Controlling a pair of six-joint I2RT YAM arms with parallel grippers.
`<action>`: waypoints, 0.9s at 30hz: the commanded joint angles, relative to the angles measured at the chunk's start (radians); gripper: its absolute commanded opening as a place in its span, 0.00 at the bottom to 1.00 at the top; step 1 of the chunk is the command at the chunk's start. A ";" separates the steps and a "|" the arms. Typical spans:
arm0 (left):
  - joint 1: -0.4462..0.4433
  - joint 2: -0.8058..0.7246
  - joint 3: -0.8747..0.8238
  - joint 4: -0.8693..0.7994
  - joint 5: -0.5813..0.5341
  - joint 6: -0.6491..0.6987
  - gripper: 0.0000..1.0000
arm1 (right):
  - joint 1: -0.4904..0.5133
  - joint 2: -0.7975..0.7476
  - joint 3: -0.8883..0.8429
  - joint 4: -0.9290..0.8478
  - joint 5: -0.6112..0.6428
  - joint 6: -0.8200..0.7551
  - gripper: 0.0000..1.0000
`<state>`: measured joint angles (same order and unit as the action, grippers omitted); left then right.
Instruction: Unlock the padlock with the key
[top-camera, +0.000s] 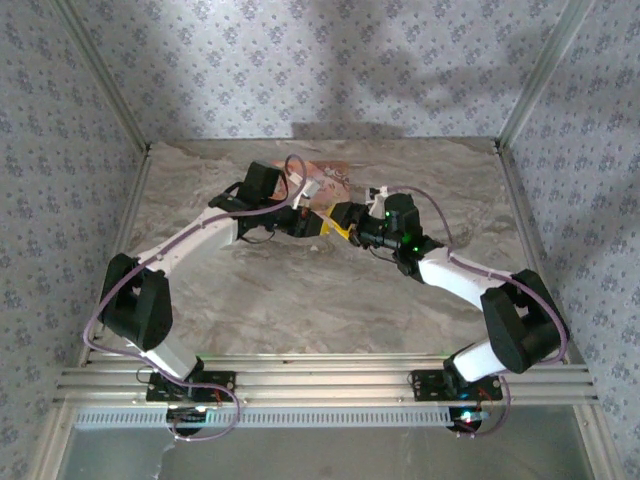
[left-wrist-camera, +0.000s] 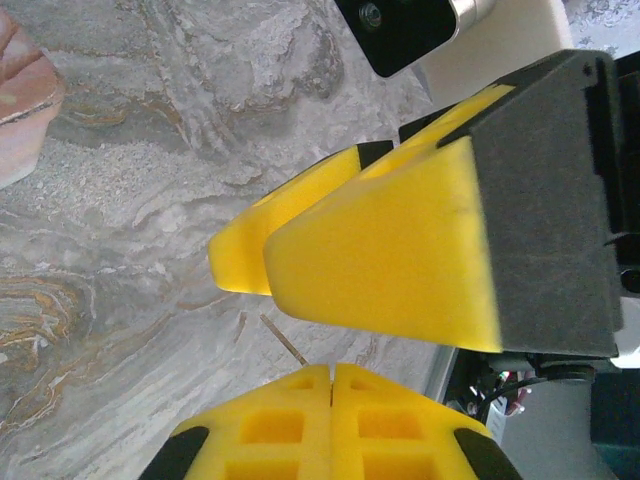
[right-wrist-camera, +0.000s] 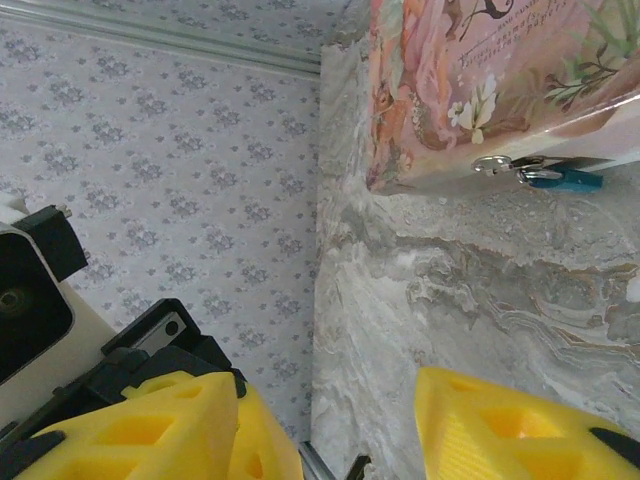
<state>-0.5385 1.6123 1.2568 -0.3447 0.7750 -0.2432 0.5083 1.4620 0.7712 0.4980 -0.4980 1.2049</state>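
Note:
The padlock (right-wrist-camera: 565, 180) is a small teal-dark lock. It hangs from a silver ring at the lower edge of the pink illustrated box (right-wrist-camera: 480, 80) in the right wrist view. The key (left-wrist-camera: 283, 340) is a thin tan sliver sticking out from the seam of my left gripper (left-wrist-camera: 331, 368), which is shut on it well above the marble table. My right gripper (right-wrist-camera: 335, 410) is open with nothing between its fingers. Its yellow fingers (left-wrist-camera: 380, 250) sit right in front of the key tip. In the top view both grippers (top-camera: 322, 225) (top-camera: 345, 222) meet just in front of the box (top-camera: 325, 178).
The marble table (top-camera: 330, 290) stretches toward me from the grippers. Patterned walls (top-camera: 320, 70) close in the back and sides. The left arm's wrist camera (right-wrist-camera: 30, 300) is close beside my right gripper. A corner of the pink box (left-wrist-camera: 20, 100) appears at the left of the left wrist view.

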 joint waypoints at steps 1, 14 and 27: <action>0.004 -0.036 -0.017 0.024 0.035 0.017 0.00 | -0.005 -0.015 0.017 -0.020 -0.020 0.010 0.56; 0.011 -0.102 -0.108 0.181 0.057 -0.022 0.00 | -0.012 0.053 0.003 0.162 -0.157 0.119 0.55; 0.022 -0.140 -0.177 0.284 0.067 -0.064 0.00 | -0.022 0.026 0.044 0.054 -0.195 0.045 0.49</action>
<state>-0.5213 1.5032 1.0813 -0.1257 0.8047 -0.2905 0.4812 1.5051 0.7738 0.5751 -0.6434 1.2839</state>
